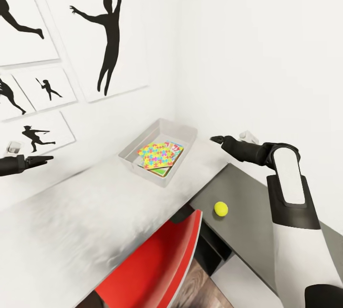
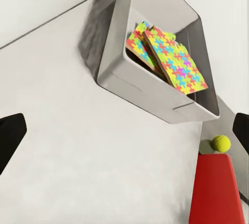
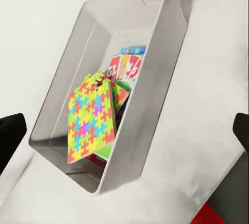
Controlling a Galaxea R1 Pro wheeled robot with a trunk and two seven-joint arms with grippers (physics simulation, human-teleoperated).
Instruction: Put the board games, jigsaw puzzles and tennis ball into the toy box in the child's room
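- Red chair back [image 1: 162, 260] sits nearest, tucked under the table [image 1: 71, 232].
- Yellow-green tennis ball [image 1: 220, 208] rests on the lower dark grey section, below and nearer than the right gripper [image 1: 216, 139], apart from it.
- Both claws hang spread wide with nothing in them; the left gripper [image 1: 45, 159] hovers off to one side of the toy box [image 1: 143, 139].
- Between the two claws, the toy box holds the jigsaw puzzles [image 1: 157, 154] stacked over a board game [image 3: 124, 68].
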